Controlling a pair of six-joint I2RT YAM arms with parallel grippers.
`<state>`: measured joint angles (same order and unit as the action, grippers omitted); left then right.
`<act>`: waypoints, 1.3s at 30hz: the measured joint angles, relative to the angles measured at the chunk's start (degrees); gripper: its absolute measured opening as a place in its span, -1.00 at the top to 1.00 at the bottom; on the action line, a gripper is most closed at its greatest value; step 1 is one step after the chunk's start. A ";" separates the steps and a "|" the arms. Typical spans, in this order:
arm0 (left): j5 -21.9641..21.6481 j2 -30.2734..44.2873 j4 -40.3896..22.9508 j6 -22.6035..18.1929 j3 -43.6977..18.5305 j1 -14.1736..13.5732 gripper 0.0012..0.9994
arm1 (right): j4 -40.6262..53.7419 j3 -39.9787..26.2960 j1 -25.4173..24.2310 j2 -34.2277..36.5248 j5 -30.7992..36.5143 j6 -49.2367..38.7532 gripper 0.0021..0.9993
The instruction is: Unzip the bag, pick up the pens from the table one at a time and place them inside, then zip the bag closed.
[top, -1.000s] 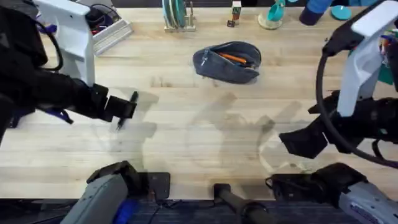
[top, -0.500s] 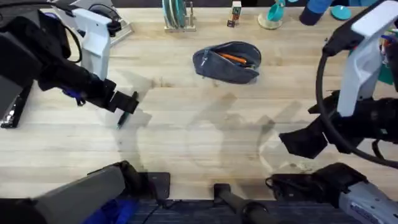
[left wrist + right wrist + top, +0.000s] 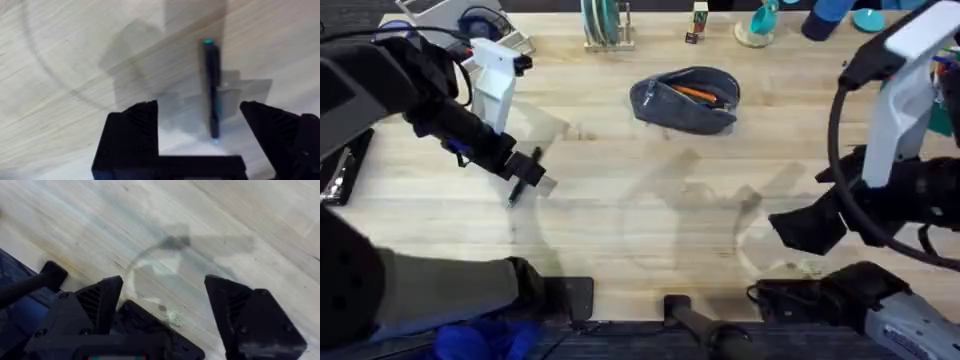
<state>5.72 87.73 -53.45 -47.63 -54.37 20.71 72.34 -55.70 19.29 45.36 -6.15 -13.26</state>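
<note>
At the near right of the tabletop (image 3: 650, 250):

1. My right claw (image 3: 798, 228). Fingers spread, nothing between them, hanging over bare wood. Its wrist view confirms this: right claw (image 3: 164, 282) wide apart above plain grain. No change over the last second.

2. My left claw (image 3: 528, 170), near left, a little farther out. Fingers spread, gripping nothing. From its wrist camera, the left claw (image 3: 199, 106) straddles the black pen (image 3: 211, 85), which lies flat on the wood nearer one finger than the other, touching neither.
   Change: the arm behind this claw has swung in from the left edge and now reaches in at a slant, while the claw itself has come down toward the pen.
   Meaning, as I judge it: this is the line-up for the pick, with closing the fingers not yet done. The pen sits off-centre, so a small sideways correction before closing would help.

3. Black pen (image 3: 513, 196). On the tabletop just beside the left claw's tips, well apart from the bag.

4. Bag (image 3: 680, 112). Far centre, zipper open, mouth gaping upward, in the same spot as before.

5. Orange pen (image 3: 698, 94). Lying inside the open bag.

Task standing, by my estimate: unzipped, one pen stowed, one still to lift, zip left to close.
</note>
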 joint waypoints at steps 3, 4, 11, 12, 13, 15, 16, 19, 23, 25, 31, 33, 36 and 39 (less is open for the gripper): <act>-1.61 2.05 2.31 0.20 0.00 -0.27 -1.00 | 0.00 0.00 0.00 0.02 0.00 -0.02 -0.99; -1.98 2.41 2.77 0.48 0.00 -0.48 -1.00 | 0.00 0.00 0.00 0.01 0.00 -0.01 -0.99; -2.52 3.13 4.14 2.45 0.21 -1.71 -0.99 | 0.00 0.00 0.00 0.01 0.00 -0.02 -0.99; -2.45 3.01 4.48 3.06 0.43 -1.85 -1.00 | 0.00 0.00 0.00 0.00 0.00 0.00 -0.99; -2.38 2.80 4.78 3.54 0.67 -1.97 -0.99 | 0.00 0.00 0.00 0.02 0.00 0.00 -0.99; -2.30 2.34 5.39 4.22 1.15 -2.16 -0.97 | 0.00 0.00 0.00 0.00 0.00 -0.02 -0.99; -2.30 2.10 5.67 4.44 1.45 -2.28 -0.96 | 0.00 0.00 0.00 0.00 0.00 -0.02 -0.99; -2.22 1.51 5.91 4.93 2.11 -2.70 -0.81 | 0.00 0.00 0.00 0.02 0.00 0.00 -0.99; -0.77 1.11 5.58 5.73 2.58 -3.39 -0.01 | 0.00 0.00 0.00 0.00 0.00 -0.02 -1.00; -0.71 1.04 5.66 6.05 2.67 -3.77 0.14 | 0.00 0.00 0.00 0.00 0.00 -0.01 -0.99; 0.55 1.02 5.86 6.74 2.69 -3.80 0.76 | 0.00 0.00 0.00 0.02 0.00 -0.01 -0.99; 0.89 1.02 6.04 6.91 2.69 -3.96 0.90 | 0.00 0.00 0.00 0.02 0.00 -0.02 -0.99; 0.98 1.04 6.08 7.12 2.69 -3.96 0.91 | 0.00 0.00 0.00 0.00 0.00 0.00 -0.99; 0.96 1.02 6.10 7.17 2.69 -3.98 0.91 | 0.00 0.00 0.00 0.02 0.00 -0.02 -0.99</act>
<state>6.68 88.75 -47.35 -40.47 -51.68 16.73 72.34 -55.70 19.29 45.39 -6.15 -13.28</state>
